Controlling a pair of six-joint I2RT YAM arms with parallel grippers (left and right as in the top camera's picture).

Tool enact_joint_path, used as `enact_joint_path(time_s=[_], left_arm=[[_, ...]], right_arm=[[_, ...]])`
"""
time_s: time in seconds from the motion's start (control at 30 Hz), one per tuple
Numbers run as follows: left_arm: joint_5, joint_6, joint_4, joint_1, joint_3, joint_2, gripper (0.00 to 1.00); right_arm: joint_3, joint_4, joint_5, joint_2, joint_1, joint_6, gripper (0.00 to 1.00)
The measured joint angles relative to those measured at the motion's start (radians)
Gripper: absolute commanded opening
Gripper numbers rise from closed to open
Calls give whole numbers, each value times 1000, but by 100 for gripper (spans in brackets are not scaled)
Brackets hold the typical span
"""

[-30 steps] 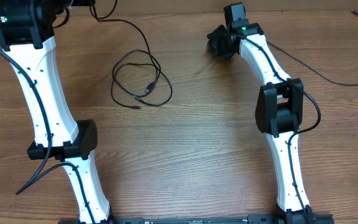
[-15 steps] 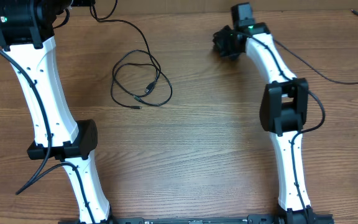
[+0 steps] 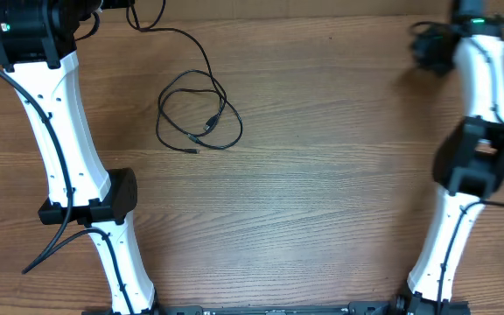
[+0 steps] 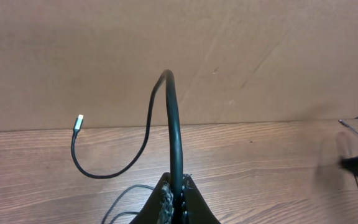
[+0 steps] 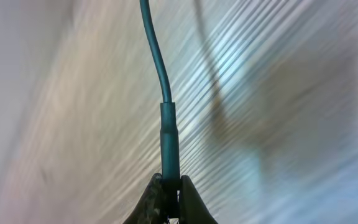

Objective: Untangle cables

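A black cable [image 3: 195, 114] lies in loose overlapping loops on the wooden table, left of centre, with two small plug ends inside the loops. One strand runs up to my left gripper [image 3: 119, 5] at the far left edge. In the left wrist view my left gripper [image 4: 176, 186] is shut on this cable [image 4: 173, 124], which arches up and curves down to a silver-tipped plug [image 4: 78, 121]. My right gripper [image 3: 427, 50], blurred, is at the far right. In the right wrist view it [image 5: 169, 183] is shut on the stiff plug sleeve of a second cable [image 5: 169, 140].
The white arms stand along the left [image 3: 59, 131] and right [image 3: 475, 157] sides of the table [image 3: 322, 192]. A plain brown wall [image 4: 166, 37] rises behind the table's far edge. A thin strand [image 4: 348, 126] shows at the right of the left wrist view.
My right arm has swung quickly from the far middle of the table to the far right corner, carrying its cable end. The left arm and the looped cable have not moved.
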Motion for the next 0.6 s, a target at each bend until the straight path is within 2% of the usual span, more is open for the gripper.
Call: enact_joint_path(time_s=[0.33, 0.6], left_arm=[[0, -23, 2, -87, 0, 0, 4], [0, -24, 37, -149, 0, 0, 4]], right_arm=[[23, 71, 56, -42, -292, -62, 4], [23, 200, 55, -42, -367, -89, 4]])
